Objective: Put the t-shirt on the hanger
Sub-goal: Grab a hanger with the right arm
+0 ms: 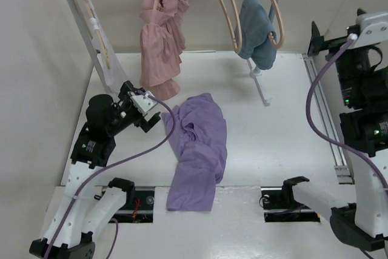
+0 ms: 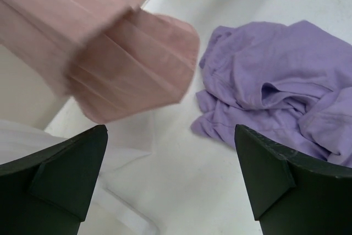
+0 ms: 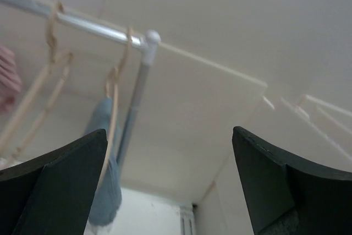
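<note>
The lavender t-shirt (image 1: 197, 147) lies crumpled on the white table, stretching toward the front edge. It also shows at the right of the left wrist view (image 2: 275, 92). My left gripper (image 1: 154, 108) is open and empty, well above the table just left of the shirt's upper edge, not touching it (image 2: 170, 174). An empty pale wooden hanger (image 1: 225, 13) hangs on the rail at the back. My right gripper (image 1: 315, 39) is open and empty, raised at the far right and facing the rail (image 3: 170, 180). The empty hanger shows at the left of its view (image 3: 38, 94).
A dusty pink garment (image 1: 160, 34) hangs just behind my left gripper (image 2: 126, 59). A blue-grey garment (image 1: 257, 25) hangs on another hanger to the right (image 3: 104, 191). The rack's metal posts (image 1: 82, 22) stand at the back left and centre right. More hangers hang at the left.
</note>
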Robot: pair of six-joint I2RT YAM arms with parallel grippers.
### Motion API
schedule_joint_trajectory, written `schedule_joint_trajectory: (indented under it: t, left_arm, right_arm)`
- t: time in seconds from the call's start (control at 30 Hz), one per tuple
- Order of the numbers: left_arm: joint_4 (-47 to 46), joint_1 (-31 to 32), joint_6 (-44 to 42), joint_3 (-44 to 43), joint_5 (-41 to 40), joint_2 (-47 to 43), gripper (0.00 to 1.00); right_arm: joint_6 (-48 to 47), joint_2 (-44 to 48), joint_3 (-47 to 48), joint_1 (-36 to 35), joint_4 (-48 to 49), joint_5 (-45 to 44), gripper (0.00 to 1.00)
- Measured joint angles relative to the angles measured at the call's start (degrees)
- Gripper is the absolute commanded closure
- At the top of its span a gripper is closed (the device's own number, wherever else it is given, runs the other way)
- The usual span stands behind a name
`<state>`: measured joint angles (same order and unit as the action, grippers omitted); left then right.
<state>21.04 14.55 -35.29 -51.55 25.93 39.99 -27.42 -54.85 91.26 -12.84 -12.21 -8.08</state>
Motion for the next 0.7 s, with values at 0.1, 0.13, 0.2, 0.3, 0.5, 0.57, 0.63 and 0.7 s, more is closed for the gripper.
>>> schedule_joint_trajectory:
  t: [0.1, 0.13, 0.2, 0.3, 0.5, 0.57, 0.63, 0.7]
  left_arm:
    - [3.15, 0.00, -2.10, -8.33, 0.37, 3.43, 0.13]
    - [3.58, 0.00, -2.78, -10.71, 0.52, 4.50, 0.18]
    - [4.72, 0.00, -3.32, -13.84, 0.72, 6.08, 0.19]
    - [6.95, 0.00, -3.50, -16.41, 1.18, 8.17, 0.23]
    - [9.03, 0.00, -1.70, -17.07, 1.22, 12.70, 0.23]
    - [9.35, 0.00, -1.27, -17.07, 1.14, 13.88, 0.20]
    - [9.62, 0.00, -0.66, -17.07, 1.03, 14.25, 0.18]
    - [9.55, 0.00, 0.28, -17.07, 1.03, 14.16, 0.17]
  right_arm:
    - [2.19, -5.55, 11.04, 0.00, -1.73, 5.99, 0.00]
    - [3.37, -7.78, 14.95, 0.00, -2.29, 7.32, 0.00]
    - [5.62, -11.89, 21.46, 0.00, -3.30, 9.33, 0.04]
    - [9.01, -18.32, 28.72, -0.55, -5.77, 12.00, 0.19]
    - [14.10, -30.08, 31.56, -2.86, -7.50, 15.80, 0.15]
    - [15.10, -34.42, 32.00, -3.63, -7.56, 15.82, 0.09]
    - [15.82, -38.51, 32.98, -4.57, -7.65, 15.74, 0.01]
    - [16.26, -41.86, 34.38, -5.70, -8.00, 15.39, 0.01]
